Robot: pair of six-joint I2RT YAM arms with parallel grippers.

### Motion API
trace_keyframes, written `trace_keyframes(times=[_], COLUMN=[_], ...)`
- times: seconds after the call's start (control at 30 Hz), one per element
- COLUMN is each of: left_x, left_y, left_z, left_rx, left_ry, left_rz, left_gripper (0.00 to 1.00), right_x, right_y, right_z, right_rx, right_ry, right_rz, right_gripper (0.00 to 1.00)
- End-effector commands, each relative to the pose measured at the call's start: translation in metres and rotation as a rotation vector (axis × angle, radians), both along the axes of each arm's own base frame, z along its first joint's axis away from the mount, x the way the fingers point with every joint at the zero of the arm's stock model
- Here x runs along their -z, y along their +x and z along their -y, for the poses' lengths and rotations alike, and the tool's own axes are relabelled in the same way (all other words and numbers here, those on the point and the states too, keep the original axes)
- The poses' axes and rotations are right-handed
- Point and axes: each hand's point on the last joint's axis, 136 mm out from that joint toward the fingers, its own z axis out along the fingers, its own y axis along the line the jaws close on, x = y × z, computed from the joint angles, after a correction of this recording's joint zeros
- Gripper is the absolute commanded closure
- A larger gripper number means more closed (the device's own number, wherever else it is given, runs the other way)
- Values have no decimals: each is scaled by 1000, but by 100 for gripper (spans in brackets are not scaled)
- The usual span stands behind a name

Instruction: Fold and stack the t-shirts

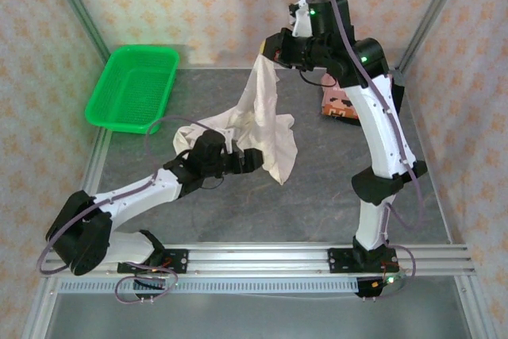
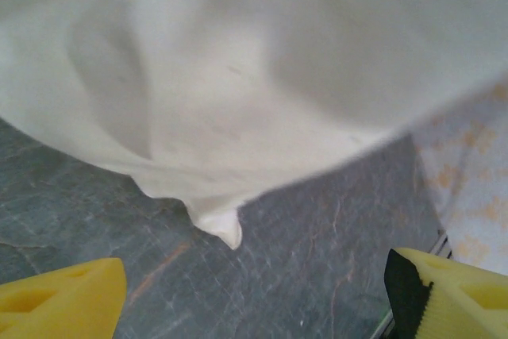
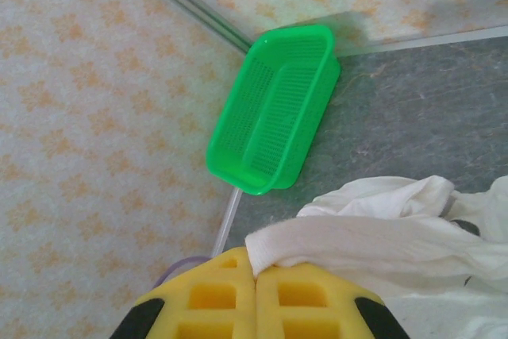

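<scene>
Nearest the bases, the left gripper [image 1: 252, 161] hangs low over the table [image 1: 317, 204] with its yellow fingers [image 2: 63, 299] spread wide apart and nothing between them. It sits at about 7 o'clock of the hanging cream-white t-shirt [image 1: 266, 117]. In the left wrist view a bottom corner of that cloth dangles just ahead of the open jaws, not yet inside them. Farther back, at the shirt's 12 o'clock end, the right gripper [image 3: 255, 275] is pressed together on a bunched edge and holds the shirt up, so that it drapes down and its lower folds rest on the table. The step looks like spreading the shirt out before folding. The next move probably calls for the left arm to reach forward and pinch that loose corner. The small pink printed box [image 1: 340, 102] lies at the table's 2 o'clock, behind the right arm. The green basket [image 1: 131, 89] stands at 10 o'clock.
</scene>
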Motion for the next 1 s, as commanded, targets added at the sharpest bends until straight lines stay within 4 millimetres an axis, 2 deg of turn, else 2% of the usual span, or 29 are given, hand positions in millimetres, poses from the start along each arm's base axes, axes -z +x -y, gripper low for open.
trace_keyframes(times=[0.0,0.17,0.33,0.4,0.47,0.5,0.53,0.57,0.6,0.67,0.77,0.87,0.97], left_x=[7,43,58,71,82,85,86,82,76,51,1,-53,-114], left_y=[-8,13,38,46,55,58,60,64,67,72,72,65,56], left_z=[8,16,35,35,31,28,26,23,19,2,-35,-72,-99], left_rx=[55,-7,-32,-44,-75,-82,-85,-93,-101,-149,-195,-231,-259], left_ry=[119,224,300,394,454,484,523,549,570,610,691,755,794], left_rz=[31,-28,-28,-58,-70,-70,-69,-53,-38,-3,98,180,283], left_gripper=[13,9,9,11,15,21,34,53,67,91,98,100,100], right_x=[-2,-13,-18,-21,-28,-31,-33,-34,-34,-31,-27,-23,-24], right_y=[8,4,-3,-5,-10,-11,-14,-16,-16,-16,-14,-9,-5], right_z=[2,-1,-1,1,4,5,6,8,10,17,28,35,37], right_rx=[15,-1,-14,-12,-13,-14,-14,-13,-9,11,45,73,85], right_ry=[-3,34,54,56,65,66,67,63,58,32,-7,-19,-18], right_rz=[26,38,30,37,53,59,65,69,70,71,84,86,99], right_gripper=[100,100,100,100,100,100,100,100,100,100,100,100,100])
